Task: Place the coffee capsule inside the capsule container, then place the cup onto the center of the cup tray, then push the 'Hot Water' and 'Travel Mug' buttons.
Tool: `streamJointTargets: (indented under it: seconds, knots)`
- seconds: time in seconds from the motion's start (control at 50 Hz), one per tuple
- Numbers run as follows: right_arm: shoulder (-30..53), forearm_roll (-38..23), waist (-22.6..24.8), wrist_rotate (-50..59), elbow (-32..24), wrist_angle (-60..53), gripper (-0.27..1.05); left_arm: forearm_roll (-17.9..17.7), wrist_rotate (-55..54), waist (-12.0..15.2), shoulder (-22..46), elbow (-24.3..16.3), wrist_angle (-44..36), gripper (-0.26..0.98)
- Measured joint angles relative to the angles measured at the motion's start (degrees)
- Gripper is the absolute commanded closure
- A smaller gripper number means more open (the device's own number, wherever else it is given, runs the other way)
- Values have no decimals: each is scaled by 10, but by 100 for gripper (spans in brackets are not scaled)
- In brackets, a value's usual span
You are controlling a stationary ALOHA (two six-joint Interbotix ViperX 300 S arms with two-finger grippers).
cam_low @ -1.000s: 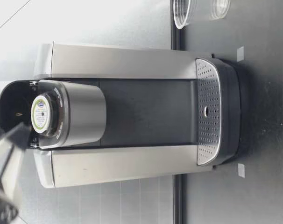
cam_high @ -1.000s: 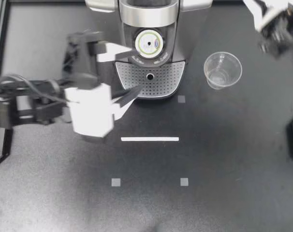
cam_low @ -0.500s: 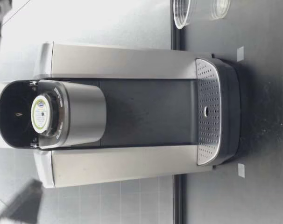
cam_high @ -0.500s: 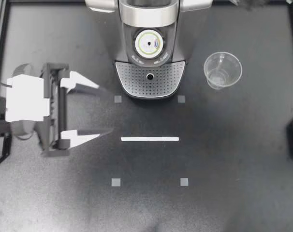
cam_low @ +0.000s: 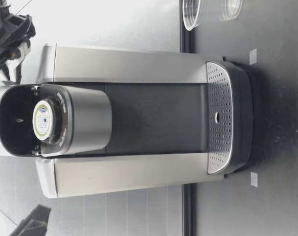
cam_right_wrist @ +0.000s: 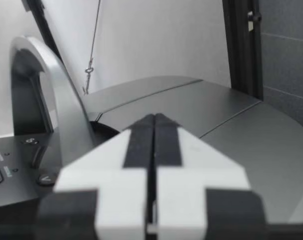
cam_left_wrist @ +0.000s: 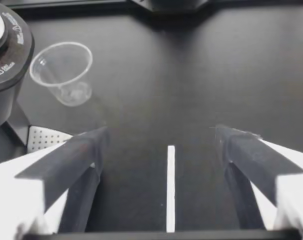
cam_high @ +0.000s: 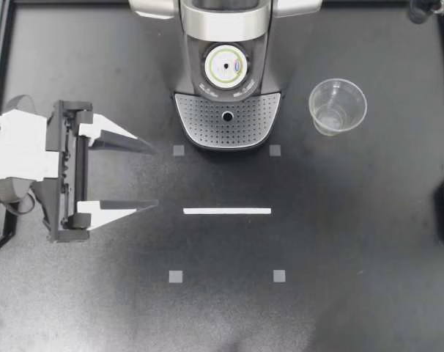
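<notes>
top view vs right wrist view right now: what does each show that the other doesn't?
Top view only: left gripper open and holding nothing, clear cup on the table beside the machine, capsule sitting in its holder, drip tray, white tape line.
Right wrist view only: right gripper with fingers shut on nothing, close to the machine's top, and the button panel beside it.
Both: the coffee machine, though the wrist view sees only its upper part.
</notes>
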Motion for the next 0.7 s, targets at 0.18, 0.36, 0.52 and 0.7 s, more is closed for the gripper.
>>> streamJointTargets:
  seconds: [0.18,0.36,0.52,0.7]
  knots:
    - [0,0,10,0,0,1,73,0,1,3,-2,0,1,-6]
    - [-2,-1,25,1,0,0,73,0,1,6,-2,0,1,-6]
    - [-18,-2,39,1,8,0,73,0,1,6,-2,0,1,-6]
    - [-53,-2,69,1,40,-1,73,0,1,6,-2,-1,1,-6]
